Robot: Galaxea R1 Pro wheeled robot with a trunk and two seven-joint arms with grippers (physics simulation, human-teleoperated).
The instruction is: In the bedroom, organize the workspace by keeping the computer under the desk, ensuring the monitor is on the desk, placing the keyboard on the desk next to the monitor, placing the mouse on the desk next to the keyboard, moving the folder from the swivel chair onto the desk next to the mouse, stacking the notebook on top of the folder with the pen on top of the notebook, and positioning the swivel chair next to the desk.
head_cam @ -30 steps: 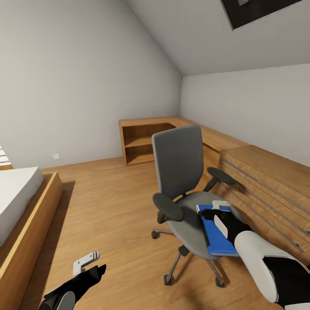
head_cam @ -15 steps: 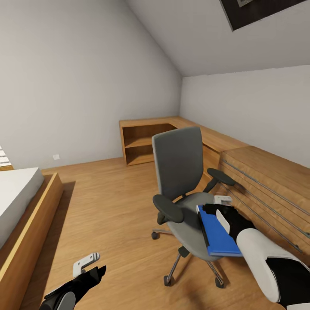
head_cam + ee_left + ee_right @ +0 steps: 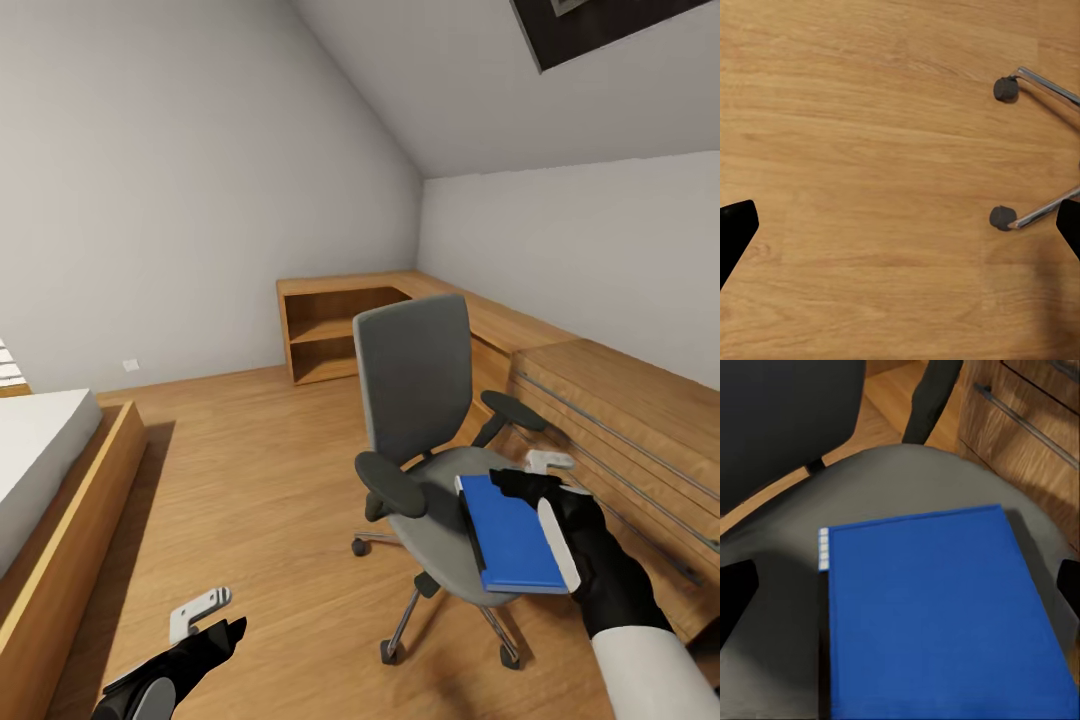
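Observation:
The grey swivel chair point(image 3: 415, 400) stands in the middle of the wooden floor, its back toward the far wall. The bright blue folder point(image 3: 512, 540) lies flat on the right side of its seat, and also shows close up as the folder point(image 3: 937, 615). My right gripper point(image 3: 545, 500) hovers open just over the folder's right edge. In the right wrist view the right gripper point(image 3: 900, 589) has its fingers spread wider than the folder and holds nothing. My left gripper point(image 3: 208, 618) hangs open low at the left over bare floor, empty, as the left gripper point(image 3: 900, 232) confirms.
A light oak chest of drawers point(image 3: 620, 420) stands close to the chair's right. An oak shelf unit point(image 3: 335, 330) sits in the far corner and a bed point(image 3: 45, 480) at the left. Chair casters point(image 3: 1000, 217) lie near the left gripper.
My right arm has drawn back and to the right, uncovering more of the folder. The folder stays on the seat. The left arm has not moved.

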